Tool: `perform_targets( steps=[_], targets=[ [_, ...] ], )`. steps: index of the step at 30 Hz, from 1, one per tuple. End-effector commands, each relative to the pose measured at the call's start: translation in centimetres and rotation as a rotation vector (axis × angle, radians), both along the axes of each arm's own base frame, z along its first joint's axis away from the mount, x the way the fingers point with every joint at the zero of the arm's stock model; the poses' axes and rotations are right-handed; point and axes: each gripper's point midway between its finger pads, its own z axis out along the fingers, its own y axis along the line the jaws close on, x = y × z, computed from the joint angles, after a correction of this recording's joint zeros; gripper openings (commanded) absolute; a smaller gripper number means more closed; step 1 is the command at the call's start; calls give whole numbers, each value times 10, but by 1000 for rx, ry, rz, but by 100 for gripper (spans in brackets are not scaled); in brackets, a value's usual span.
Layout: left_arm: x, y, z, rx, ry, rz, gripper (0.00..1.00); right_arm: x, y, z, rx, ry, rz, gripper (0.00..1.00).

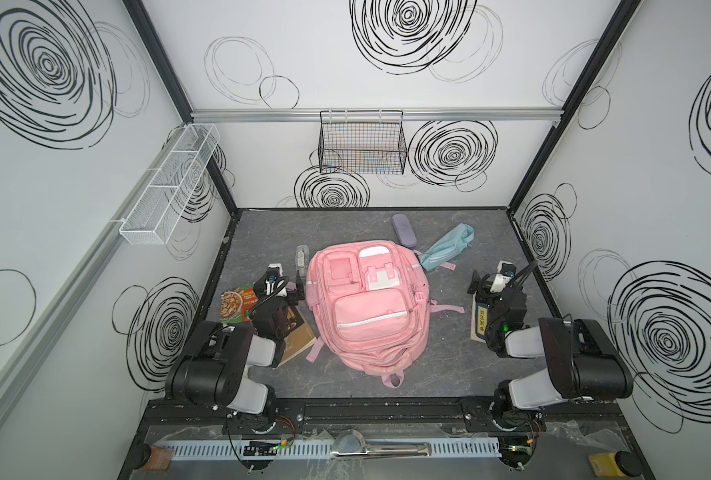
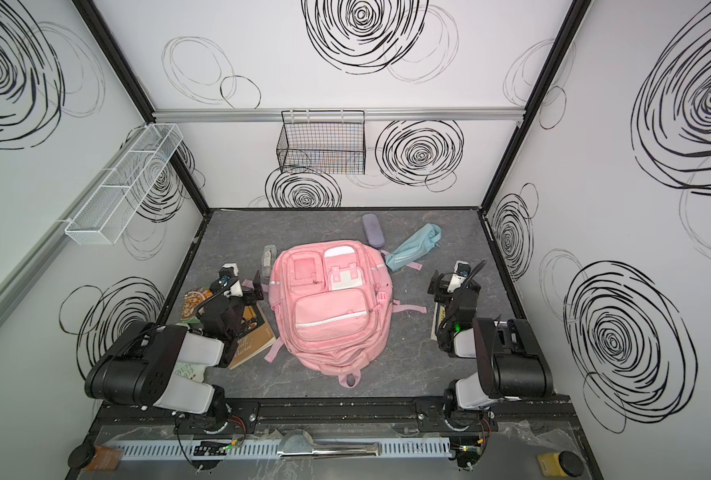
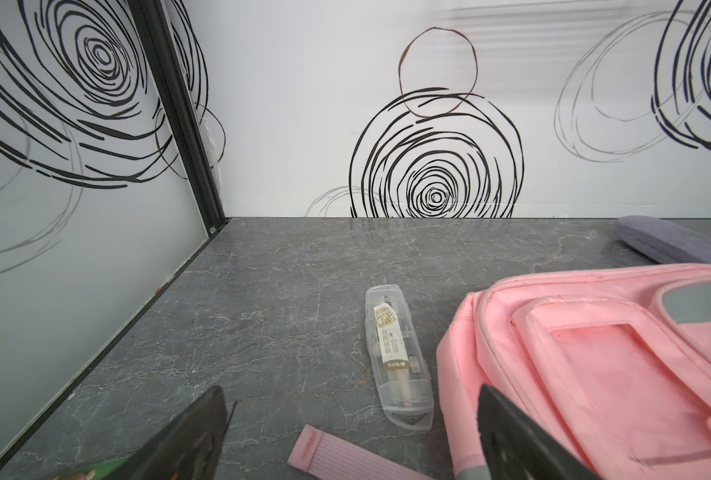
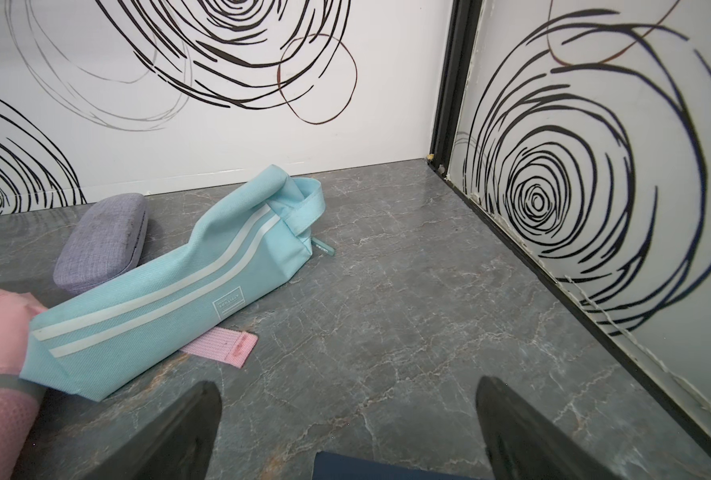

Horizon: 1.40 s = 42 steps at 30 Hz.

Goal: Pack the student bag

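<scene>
The student bag [image 1: 370, 307] [image 2: 331, 307], a large pink backpack, lies front up in the middle of the grey table, its top loop toward the near edge and its pockets zipped. My left gripper [image 1: 281, 286] [image 2: 237, 286] hovers open just left of the bag. In the left wrist view the gripper [image 3: 351, 399] holds nothing, with one finger over the bag's edge [image 3: 595, 353] and a pink strap end [image 3: 345, 457] on the table between the fingers. My right gripper [image 1: 493, 282] [image 2: 449, 284] [image 4: 349, 386] stands open and empty right of the bag, over the edge of a dark-blue book.
A clear pen box [image 1: 301, 259] [image 3: 399, 357] lies left of the bag. Behind it are a purple glasses case [image 1: 403, 230] [image 4: 100, 245] and a light-blue pouch [image 1: 447, 245] [image 4: 171, 299]. A brown book [image 1: 300, 340] and snack packet [image 1: 237, 305] lie under the left arm, a dark-blue book [image 1: 482, 320] under the right.
</scene>
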Motion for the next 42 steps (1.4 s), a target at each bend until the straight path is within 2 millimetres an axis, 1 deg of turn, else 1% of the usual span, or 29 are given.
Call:
perform_targets(
  steps=[1, 2, 4, 6, 7, 9, 11, 12, 14, 15, 18, 21, 23, 25, 26, 28, 30, 34, 37, 40, 42],
  targets=[
    [-6, 7, 26, -19, -117, 54, 97, 6, -1, 21, -18, -61, -7, 99],
    [-12, 9, 32, -18, -139, 72, 98, 8, -1, 28, -29, -72, -3, 99],
    [-24, 15, 45, -19, -173, 135, 98, 16, 1, 32, -27, -36, 11, 99],
    [-31, 19, 60, -16, -193, 190, 98, 29, 4, 31, 16, 51, 26, 98],
    [-32, 20, 68, -20, -193, 216, 98, 36, 6, 31, 47, 122, 36, 97],
    [-31, 23, 84, -62, -181, 251, 99, 45, 11, 40, 67, 176, 64, 93],
    [-27, 20, 97, -131, -149, 247, 98, 45, 14, 54, 85, 181, 77, 93],
    [-25, 17, 104, -165, -139, 236, 97, 44, 16, 60, 96, 181, 87, 93],
    [-22, 5, 108, -229, -84, 185, 94, 41, 25, 73, 141, 176, 127, 92],
    [-20, -4, 111, -254, -65, 147, 93, 39, 30, 77, 170, 176, 148, 91],
    [-16, -40, 119, -286, -1, 12, 92, 29, 57, 85, 218, 175, 294, 88],
    [-16, -78, 124, -272, 82, -109, 91, 15, 74, 88, 303, 189, 372, 86],
    [-17, -108, 124, -258, 154, -219, 91, 4, 88, 89, 361, 205, 433, 85],
    [-20, -136, 118, -246, 235, -321, 90, -7, 100, 87, 433, 226, 475, 82],
    [-23, -151, 115, -239, 274, -374, 89, -13, 109, 86, 480, 238, 512, 80],
    [-28, -173, 106, -221, 347, -453, 88, -24, 129, 84, 539, 260, 576, 76],
    [-32, -193, 97, -196, 416, -521, 86, -35, 148, 79, 540, 299, 626, 74],
    [-40, -231, 84, -136, 538, -648, 83, -51, 181, 64, 485, 374, 681, 70],
    [-50, -260, 74, -65, 613, -724, 81, -57, 193, 50, 505, 415, 700, 63],
    [-62, -284, 61, 43, 655, -772, 82, -59, 191, 32, 505, 464, 673, 58],
    [-68, -296, 50, 101, 688, -791, 82, -58, 188, 20, 523, 493, 650, 57]
  ],
)
